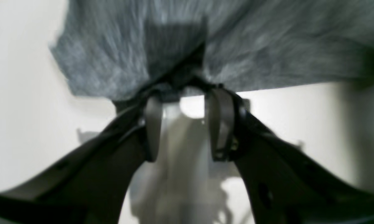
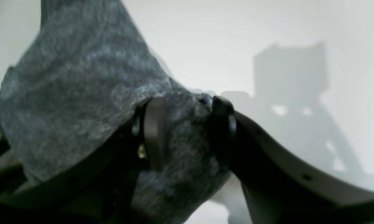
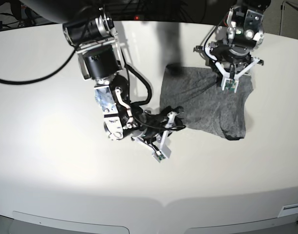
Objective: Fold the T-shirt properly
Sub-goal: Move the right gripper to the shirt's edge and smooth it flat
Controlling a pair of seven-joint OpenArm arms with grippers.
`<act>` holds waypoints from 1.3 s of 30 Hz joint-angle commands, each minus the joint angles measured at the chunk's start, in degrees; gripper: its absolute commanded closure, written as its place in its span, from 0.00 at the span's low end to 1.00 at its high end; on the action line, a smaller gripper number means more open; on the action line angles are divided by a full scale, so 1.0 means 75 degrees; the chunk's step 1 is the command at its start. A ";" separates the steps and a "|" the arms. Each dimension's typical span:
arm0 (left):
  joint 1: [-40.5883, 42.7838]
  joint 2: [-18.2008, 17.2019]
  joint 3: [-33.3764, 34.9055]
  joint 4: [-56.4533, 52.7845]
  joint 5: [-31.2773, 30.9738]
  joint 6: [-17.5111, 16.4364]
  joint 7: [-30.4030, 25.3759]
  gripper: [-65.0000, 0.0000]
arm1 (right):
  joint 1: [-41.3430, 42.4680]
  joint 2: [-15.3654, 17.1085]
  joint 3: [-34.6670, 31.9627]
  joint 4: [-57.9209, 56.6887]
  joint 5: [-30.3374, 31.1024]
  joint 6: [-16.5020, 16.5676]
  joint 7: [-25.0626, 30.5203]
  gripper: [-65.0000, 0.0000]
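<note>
One T-shirt, charcoal grey and wrinkled, is shown partly folded on the right half of the desk; its outline is roughly square, so no clear long axis can be told, and a narrower corner is seen pointing toward the front edge of the desk. Two grippers are counted. The right gripper is held part open over the shirt's near left corner, with fabric lying beyond the pads. The left gripper is set over the far right edge, its jaws apart with no fabric caught at the tips.
</note>
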State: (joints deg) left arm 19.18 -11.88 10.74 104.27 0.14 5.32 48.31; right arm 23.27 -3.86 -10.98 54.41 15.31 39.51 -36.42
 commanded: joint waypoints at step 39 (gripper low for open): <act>-0.1338 -0.0050 -0.0020 -0.0428 -0.0425 -0.1180 -0.0562 0.62 | -0.3445 0.1463 -0.1005 0.4552 0.4010 0.0066 -0.2658 0.62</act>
State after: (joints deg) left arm 9.80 -12.19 10.76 100.20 -2.92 -3.49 45.12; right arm -3.20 7.29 -18.61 87.46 43.88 39.66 -57.12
